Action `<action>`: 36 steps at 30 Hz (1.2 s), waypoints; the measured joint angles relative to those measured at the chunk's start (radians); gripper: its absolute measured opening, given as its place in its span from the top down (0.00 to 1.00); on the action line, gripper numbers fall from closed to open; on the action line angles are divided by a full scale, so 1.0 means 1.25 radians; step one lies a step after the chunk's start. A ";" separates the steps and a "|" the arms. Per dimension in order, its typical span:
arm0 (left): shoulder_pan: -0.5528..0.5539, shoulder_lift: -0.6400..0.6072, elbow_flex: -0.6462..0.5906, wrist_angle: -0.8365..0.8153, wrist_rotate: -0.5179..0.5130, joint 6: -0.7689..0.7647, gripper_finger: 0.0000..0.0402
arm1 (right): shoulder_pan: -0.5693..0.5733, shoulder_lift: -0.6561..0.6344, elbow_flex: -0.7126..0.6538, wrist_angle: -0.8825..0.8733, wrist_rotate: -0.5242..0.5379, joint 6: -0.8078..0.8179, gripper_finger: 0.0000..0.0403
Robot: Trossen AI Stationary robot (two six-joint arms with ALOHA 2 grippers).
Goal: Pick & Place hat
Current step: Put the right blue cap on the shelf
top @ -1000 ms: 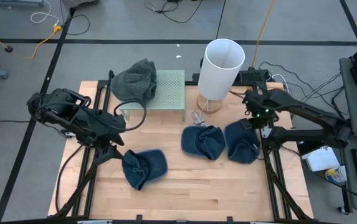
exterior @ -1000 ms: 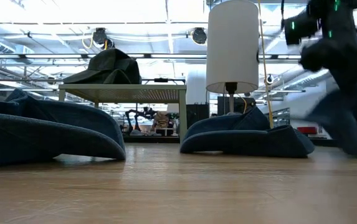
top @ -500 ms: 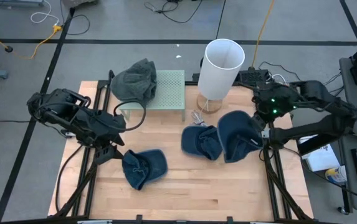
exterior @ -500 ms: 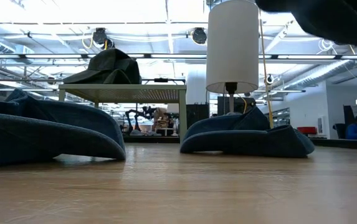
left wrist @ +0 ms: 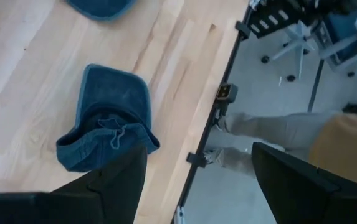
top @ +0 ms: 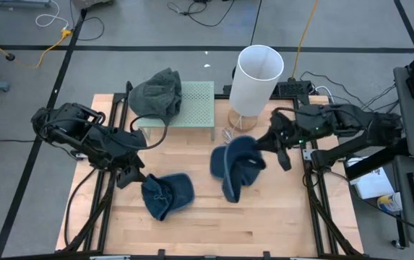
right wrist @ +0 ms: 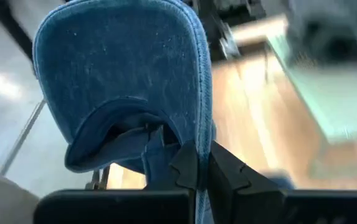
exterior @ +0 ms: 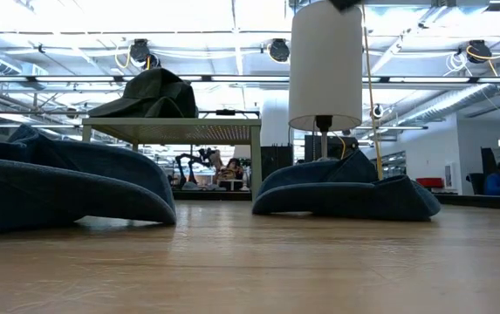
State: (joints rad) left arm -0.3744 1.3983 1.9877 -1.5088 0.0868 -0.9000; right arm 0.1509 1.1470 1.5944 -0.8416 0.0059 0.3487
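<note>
Carrying a blue hat [top: 234, 173] off the table [top: 264, 224], our right hand [top: 264, 142] has its fingers pinched together on the fabric near the rim, and in the right wrist view the hat [right wrist: 125, 87] hangs from that thin pinch with the brim flopping free. That is our first worry: a small fold of denim is all we have, and a quick swing could shake it loose and drop it onto the other blue hat [top: 237, 162] lying right under it. The dangling brim could also drag across that hat and shove it about. Close behind the right hand stands the white lamp [top: 256, 79], on a narrow base, so a backward sweep of the arm may clip it and tip it. Over at the far side sits the green rack [top: 192, 105] with a dark grey hat [top: 156, 94] slumped on its left end; if we are bound there, we judge the bare mesh on the right end the safer spot. Our left hand [top: 128, 177] waits high at the table's left edge with its fingers apart, holding nothing, just beside a third blue hat [top: 167, 195], which the left wrist view [left wrist: 106, 124] shows near the table's edge. Open wood lies along the near side and in the middle, so that is our free lane.
</note>
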 joint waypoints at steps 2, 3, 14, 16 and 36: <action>0.000 0.000 0.000 0.015 -0.007 -0.015 0.27 | 0.014 0.015 0.000 0.067 0.009 -0.068 0.99; 0.000 0.000 0.000 0.027 -0.008 -0.022 0.27 | 0.022 0.022 0.000 0.095 0.020 -0.101 0.99; 0.012 0.000 0.000 0.275 -0.008 -0.069 0.27 | 0.095 0.042 0.000 0.433 0.037 -0.384 0.99; 0.019 0.000 0.000 0.325 -0.008 -0.069 0.27 | 0.109 0.042 0.000 0.485 0.037 -0.426 0.99; 0.118 0.009 0.000 0.776 0.023 -0.143 0.27 | 0.192 0.042 0.000 0.848 -0.008 -0.753 0.99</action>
State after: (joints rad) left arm -0.2265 1.4098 1.9873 -0.5391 0.1155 -1.0792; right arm 0.3912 1.1995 1.5944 0.2180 -0.0036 -0.5929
